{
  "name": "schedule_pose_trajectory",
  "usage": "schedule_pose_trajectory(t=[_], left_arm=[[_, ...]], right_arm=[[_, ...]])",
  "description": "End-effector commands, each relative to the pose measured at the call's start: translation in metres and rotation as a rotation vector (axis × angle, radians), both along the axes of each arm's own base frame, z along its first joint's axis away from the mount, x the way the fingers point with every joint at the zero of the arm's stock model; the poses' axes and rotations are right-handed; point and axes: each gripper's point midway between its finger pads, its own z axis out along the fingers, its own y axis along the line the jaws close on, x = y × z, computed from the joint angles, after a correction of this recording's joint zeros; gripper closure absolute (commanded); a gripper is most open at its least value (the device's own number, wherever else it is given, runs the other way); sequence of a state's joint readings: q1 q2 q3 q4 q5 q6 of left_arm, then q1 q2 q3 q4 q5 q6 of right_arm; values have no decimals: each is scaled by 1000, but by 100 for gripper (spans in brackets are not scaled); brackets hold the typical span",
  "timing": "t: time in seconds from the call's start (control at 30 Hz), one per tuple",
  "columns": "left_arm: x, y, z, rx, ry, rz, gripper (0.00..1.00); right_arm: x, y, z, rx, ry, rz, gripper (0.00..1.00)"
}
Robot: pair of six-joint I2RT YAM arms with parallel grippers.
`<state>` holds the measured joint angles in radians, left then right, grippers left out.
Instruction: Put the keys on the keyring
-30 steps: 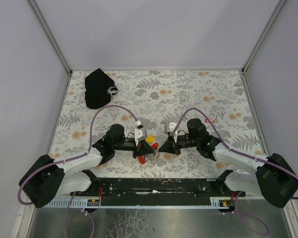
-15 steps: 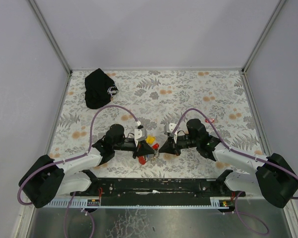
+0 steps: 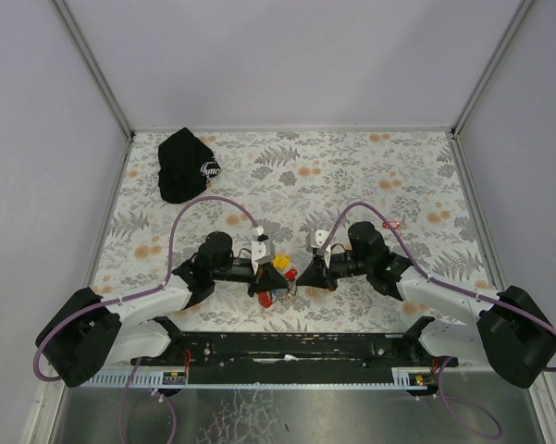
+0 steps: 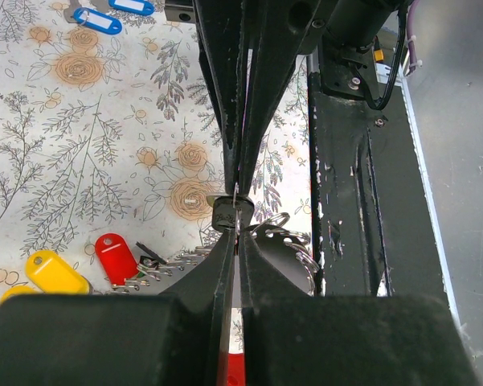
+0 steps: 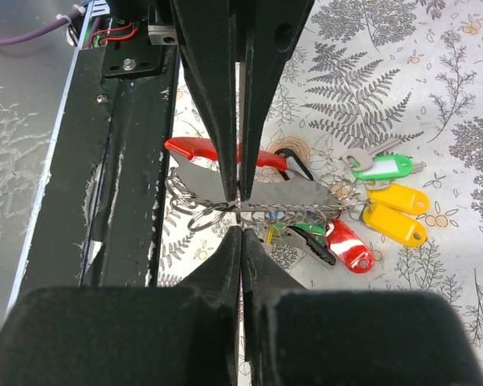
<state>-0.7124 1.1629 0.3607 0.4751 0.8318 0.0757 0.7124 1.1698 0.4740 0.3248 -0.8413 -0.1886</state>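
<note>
My two grippers meet tip to tip over the near middle of the table. The keyring (image 5: 205, 217) is a thin wire ring on a grey bar (image 5: 285, 194) with a red piece (image 5: 194, 148). My left gripper (image 5: 239, 199) (image 4: 235, 232) is shut and pinches the ring wire at the bar's edge. The right gripper (image 5: 239, 229) (image 4: 238, 186) is shut too, its tips right against that wire; I cannot tell whether it grips it. Keys hang from the bar's small rings: green (image 5: 382, 167), yellow (image 5: 398, 198) and red (image 5: 349, 245) tags. In the top view the cluster (image 3: 279, 270) lies between both grippers.
A black cap (image 3: 187, 165) lies at the far left of the floral mat. A lone small red tag (image 3: 395, 224) lies right of the right arm. Two blue tags (image 4: 96, 18) lie farther out on the mat. The black base rail (image 3: 287, 347) runs just near of the keys.
</note>
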Motion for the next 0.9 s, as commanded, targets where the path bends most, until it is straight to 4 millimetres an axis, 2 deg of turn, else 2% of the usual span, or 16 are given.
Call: schedule_pose_trajectory(t=[0.0,0.87], left_arm=[[4,-8,19,-51,-55,-24,100],[2,-8,19,-50,-52,-32,100]], right_arm=[[0,11,27,66,-62,55,100],[1,11,25,55,-67,44,100]])
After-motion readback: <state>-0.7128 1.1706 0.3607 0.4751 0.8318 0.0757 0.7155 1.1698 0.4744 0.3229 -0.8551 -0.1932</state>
